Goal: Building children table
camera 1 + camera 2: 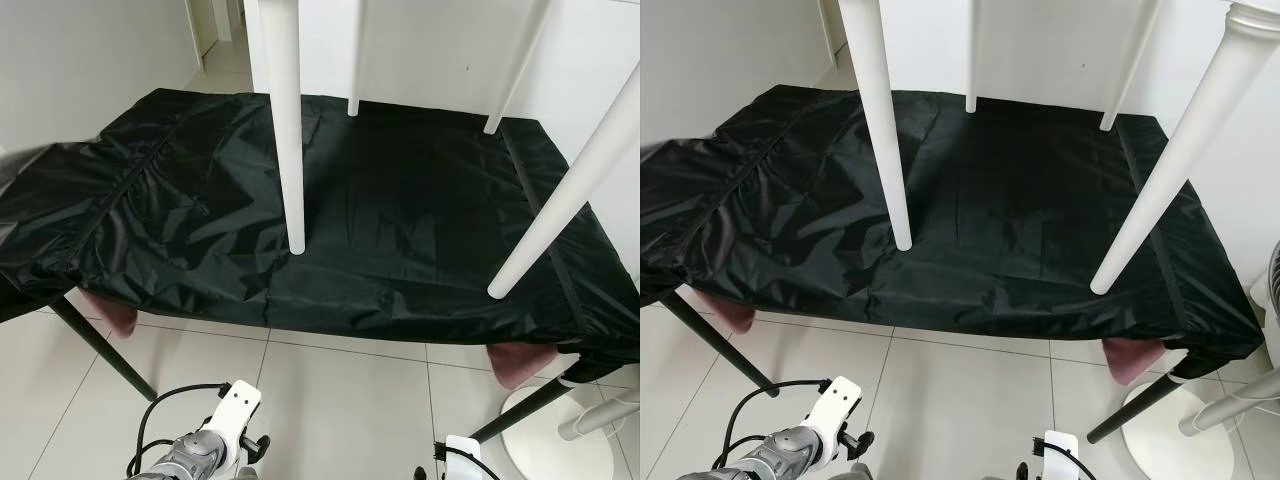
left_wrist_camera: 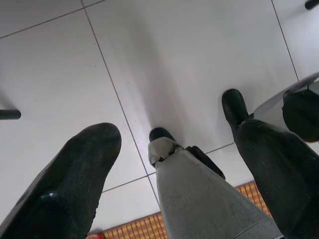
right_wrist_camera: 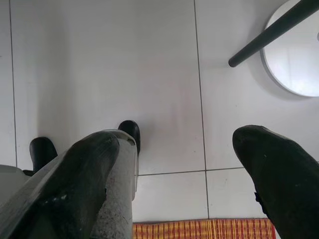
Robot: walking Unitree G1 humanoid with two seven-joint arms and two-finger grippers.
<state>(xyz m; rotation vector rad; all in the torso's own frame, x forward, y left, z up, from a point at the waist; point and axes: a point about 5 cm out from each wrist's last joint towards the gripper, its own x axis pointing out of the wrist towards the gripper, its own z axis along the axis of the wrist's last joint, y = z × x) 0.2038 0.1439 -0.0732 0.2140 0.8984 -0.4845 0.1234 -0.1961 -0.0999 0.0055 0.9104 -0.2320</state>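
A: What is recorded on the left side?

B: The left gripper [image 2: 169, 144] is seen hanging low over the floor tiles [image 2: 164, 64], well below and short of the work surface. Its two black fingers [image 2: 75, 174] are spread wide apart and nothing is held between them. A grey robot leg and black foot are seen beneath it, with the edge of a woven mat at the near side.

A: And the middle of the scene?

B: A low table draped in a black cover [image 1: 300, 230] is seen ahead of and above both grippers. Four white table legs [image 1: 285, 120] are seen pointing down towards the cover, their tips just above or touching it; which cannot be told. The tabletop they belong to is cut off at the upper edge, so it cannot be said what is bearing it.

A: The right side?

B: The right gripper [image 3: 174, 164] is likewise found hanging over the tiles, fingers parted and empty. A dark slanted leg of the draped table and a round white base [image 3: 294, 55] are noted ahead of it and to its outer side.

A: Which step is judged to be in hand?

B: All four legs appear fitted, so assembly is judged nearly complete, with both arms idle.

A: What would the next move call for?

B: Both grippers would have to be raised well up and forward to the legs, one taken on each side, and the table steadied before being set down.
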